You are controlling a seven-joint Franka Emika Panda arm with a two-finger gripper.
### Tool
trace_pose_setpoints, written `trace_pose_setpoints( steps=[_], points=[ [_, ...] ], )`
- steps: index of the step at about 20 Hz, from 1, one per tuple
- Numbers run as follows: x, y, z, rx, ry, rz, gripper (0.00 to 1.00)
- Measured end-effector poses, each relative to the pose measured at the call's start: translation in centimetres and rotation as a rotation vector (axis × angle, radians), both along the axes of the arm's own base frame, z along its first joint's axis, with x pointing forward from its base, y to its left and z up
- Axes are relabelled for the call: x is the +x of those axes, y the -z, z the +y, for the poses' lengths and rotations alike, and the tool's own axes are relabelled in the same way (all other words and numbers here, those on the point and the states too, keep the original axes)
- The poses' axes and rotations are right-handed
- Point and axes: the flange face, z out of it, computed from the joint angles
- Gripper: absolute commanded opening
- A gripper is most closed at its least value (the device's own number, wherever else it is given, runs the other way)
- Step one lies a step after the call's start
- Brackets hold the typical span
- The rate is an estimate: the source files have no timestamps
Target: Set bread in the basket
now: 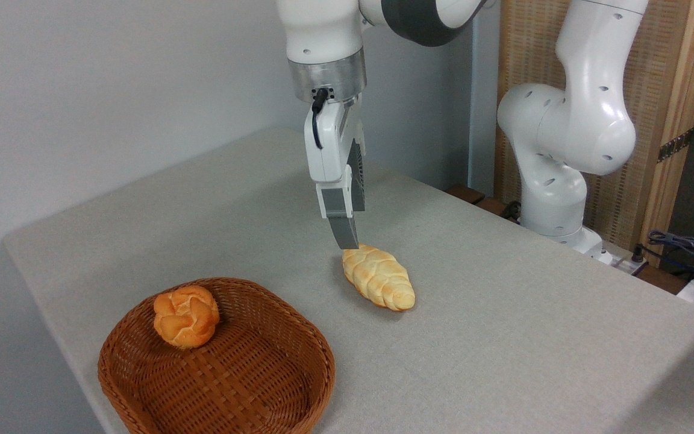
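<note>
The bread (379, 278), a pale yellow braided loaf with golden patches, lies on the grey table to the right of and behind the basket. The reddish-brown wicker basket (317, 355) sits at the front left. My gripper (347, 240) points straight down, its tips at the loaf's far left end as I see it; whether they touch it or are clear of it cannot be judged. I see the gripper edge-on: one grey finger (343, 230) shows and partly hides the other, and the gripper is open. Nothing is lifted.
A small round orange knotted roll (186, 316) rests inside the basket against its back left wall. The arm's white base (555, 199) stands at the table's far right edge, with cables (684, 244) beside it. A wall runs along the left.
</note>
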Motion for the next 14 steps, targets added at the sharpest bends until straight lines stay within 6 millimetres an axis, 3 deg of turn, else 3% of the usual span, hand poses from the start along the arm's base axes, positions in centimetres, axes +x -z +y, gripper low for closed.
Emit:
trace_pose_setpoints(
  steps=[11,12,14],
  points=[
    [0.00,0.00,0.00,0.000,0.000,0.000,1.00],
    [-0.01,0.17,-0.08,-0.003,0.133,-0.002,1.00],
    [0.03,0.25,-0.09,-0.003,0.133,0.000,1.00]
  ],
)
